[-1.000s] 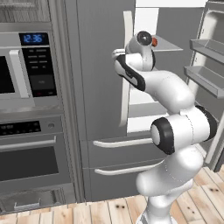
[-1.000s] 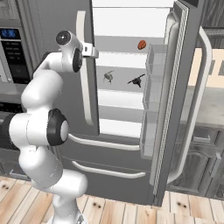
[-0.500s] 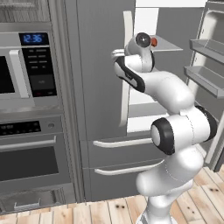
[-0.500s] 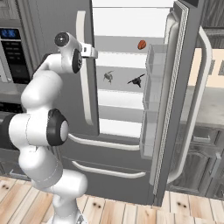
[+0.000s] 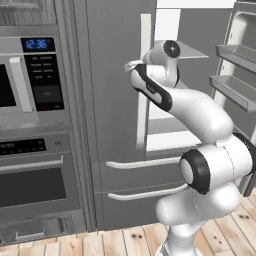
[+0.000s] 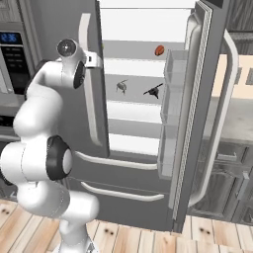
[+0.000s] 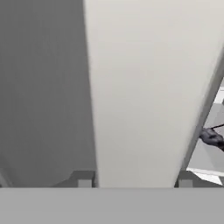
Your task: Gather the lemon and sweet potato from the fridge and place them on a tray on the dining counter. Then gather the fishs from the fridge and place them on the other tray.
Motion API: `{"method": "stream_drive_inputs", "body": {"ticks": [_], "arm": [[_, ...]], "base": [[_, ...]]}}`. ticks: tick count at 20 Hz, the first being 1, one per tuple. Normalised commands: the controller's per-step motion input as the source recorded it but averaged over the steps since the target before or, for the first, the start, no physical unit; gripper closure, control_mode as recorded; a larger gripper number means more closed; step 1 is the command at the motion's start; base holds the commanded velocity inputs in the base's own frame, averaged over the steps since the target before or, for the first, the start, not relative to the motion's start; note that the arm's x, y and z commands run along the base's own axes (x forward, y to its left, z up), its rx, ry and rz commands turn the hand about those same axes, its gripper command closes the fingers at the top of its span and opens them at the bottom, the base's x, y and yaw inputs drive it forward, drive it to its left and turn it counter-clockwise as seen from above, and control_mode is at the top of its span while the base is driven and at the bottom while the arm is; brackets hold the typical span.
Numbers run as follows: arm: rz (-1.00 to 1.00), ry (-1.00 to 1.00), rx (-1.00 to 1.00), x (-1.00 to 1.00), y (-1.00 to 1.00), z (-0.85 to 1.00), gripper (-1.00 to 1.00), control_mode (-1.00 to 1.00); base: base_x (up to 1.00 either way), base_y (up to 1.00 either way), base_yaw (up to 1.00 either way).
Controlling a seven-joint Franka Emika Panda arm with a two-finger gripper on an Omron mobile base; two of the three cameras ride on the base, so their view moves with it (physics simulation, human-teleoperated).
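the pincer [image 7: 133, 181] pinches the pale handle [image 7: 148, 87] of the fridge's [image 5: 107, 125] slightly open left door.

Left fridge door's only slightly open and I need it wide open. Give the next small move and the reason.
Probably close the hand firmly on the left handle, then pull. Its tips already stand either side of the handle, the left door is only slightly open, and fish wait on a shelf inside.

The fridge [image 5: 110, 100] looks like matt brushed grey metal, above a pale wood-plank floor [image 6: 148, 237].
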Motion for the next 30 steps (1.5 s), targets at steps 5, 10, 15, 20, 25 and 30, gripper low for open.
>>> {"method": "stream_drive_inputs", "body": {"ticks": [5,10,15,20,25,30], "arm": [[0.22,0.00,0.00,-0.87,0.73,0.00,1.00,-1.00],[0.17,0.00,0.00,-0.94,0.79,0.00,1.00,-1.00],[0.15,0.00,0.00,-0.94,0.80,0.00,1.00,-1.00],[0.13,0.04,0.00,-0.80,0.76,0.03,-1.00,-1.00],[-0.03,0.06,0.05,-0.71,-0.29,0.40,-1.00,-1.00],[-0.09,0.15,0.12,-0.45,-0.93,0.44,-1.00,-1.00]], "base": [[0.00,0.00,0.00],[0.00,0.00,0.00],[0.00,0.00,0.00],[0.00,0.00,0.00],[0.00,0.00,0.00],[0.00,0.00,0.00]]}}
